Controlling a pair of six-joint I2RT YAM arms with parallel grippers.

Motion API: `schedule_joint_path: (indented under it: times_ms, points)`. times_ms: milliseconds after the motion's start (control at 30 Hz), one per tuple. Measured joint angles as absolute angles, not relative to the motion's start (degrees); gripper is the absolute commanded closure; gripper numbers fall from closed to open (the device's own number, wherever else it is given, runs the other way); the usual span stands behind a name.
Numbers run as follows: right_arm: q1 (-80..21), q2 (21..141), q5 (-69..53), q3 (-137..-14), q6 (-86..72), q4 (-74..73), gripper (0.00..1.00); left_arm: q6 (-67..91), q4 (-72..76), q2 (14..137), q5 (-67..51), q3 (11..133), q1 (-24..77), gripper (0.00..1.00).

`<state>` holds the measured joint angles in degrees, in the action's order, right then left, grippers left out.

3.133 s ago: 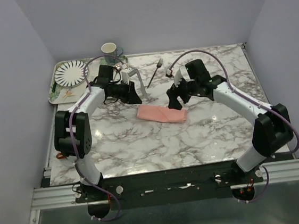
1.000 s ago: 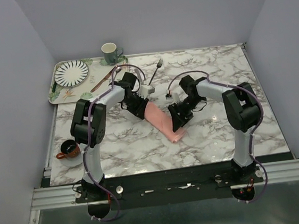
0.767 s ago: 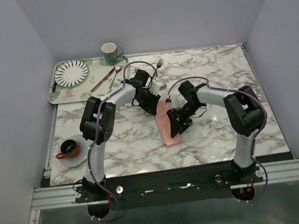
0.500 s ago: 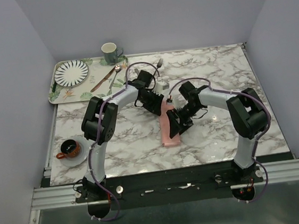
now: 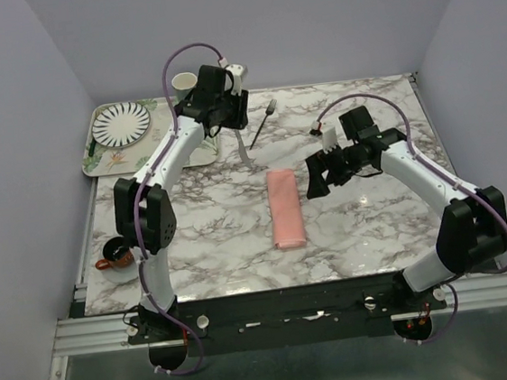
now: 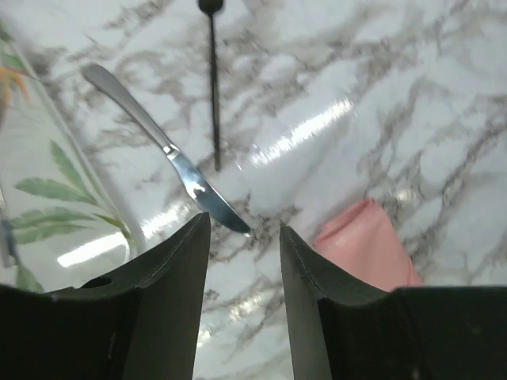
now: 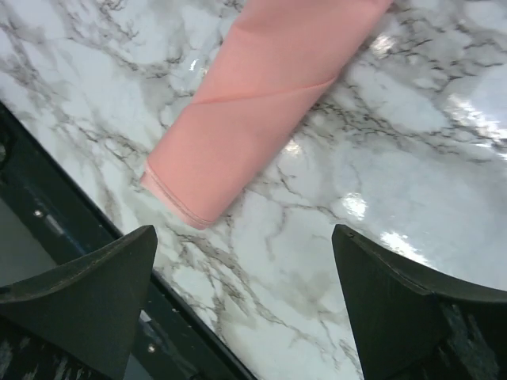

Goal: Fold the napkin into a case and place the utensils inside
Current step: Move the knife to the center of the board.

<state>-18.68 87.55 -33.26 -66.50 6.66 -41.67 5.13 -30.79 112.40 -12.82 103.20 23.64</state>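
Bright, even light w/ glare streaks on marble tabletop (image 6: 444,95); pics mostly sharp.

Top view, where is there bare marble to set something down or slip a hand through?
Bare marble lies left of the case, up to the brown cup, and near-right, between the case and the right arm's base. The far-right corner is free too. Crowded: far left, where tray, knife, fork and left pincer cluster.

Striped plate (image 5: 120,122) on leaf-print tray (image 5: 96,163), far left; mug (image 5: 182,81) behind; brown cup (image 5: 115,252) near left edge
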Motion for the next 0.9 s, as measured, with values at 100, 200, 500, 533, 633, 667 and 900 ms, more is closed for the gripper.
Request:
schedule_joint_path:
  times_ms: [100, 200, 500, 533, 633, 667, 900]
  points:
    - [-18.3, 85.1, -29.6, -67.2, 9.5, -41.9, 0.0, 7.0, -33.3, 116.8, -5.1, 114.1, 23.2, 0.49]
    - [-17.8, 83.0, -27.4, -67.5, 11.2, -42.2, 0.0, 8.1, -35.1, 123.6, 0.3, 124.3, 23.0, 0.49]
    - [-16.6, 80.9, -22.0, -67.5, 12.4, -44.1, 0.0, 10.9, -38.1, 138.5, 8.4, 131.8, 21.4, 0.37]
    - [-16.5, 81.0, -21.7, -67.5, 12.6, -44.3, 0.0, 10.9, -38.2, 139.4, 8.5, 131.8, 21.3, 0.36]
    - [-15.6, 81.8, -20.3, -68.3, 13.8, -46.0, 0.0, 11.3, -38.1, 141.8, 8.6, 131.8, 20.7, 0.34]
    - [-15.1, 82.3, -20.1, -68.9, 14.1, -46.4, 0.0, 11.4, -37.9, 142.3, 8.6, 131.8, 20.6, 0.34]
    - [-12.7, 85.3, -19.8, -71.3, 14.7, -46.9, 0.0, 12.9, -36.3, 144.5, 8.4, 134.3, 21.0, 0.37]
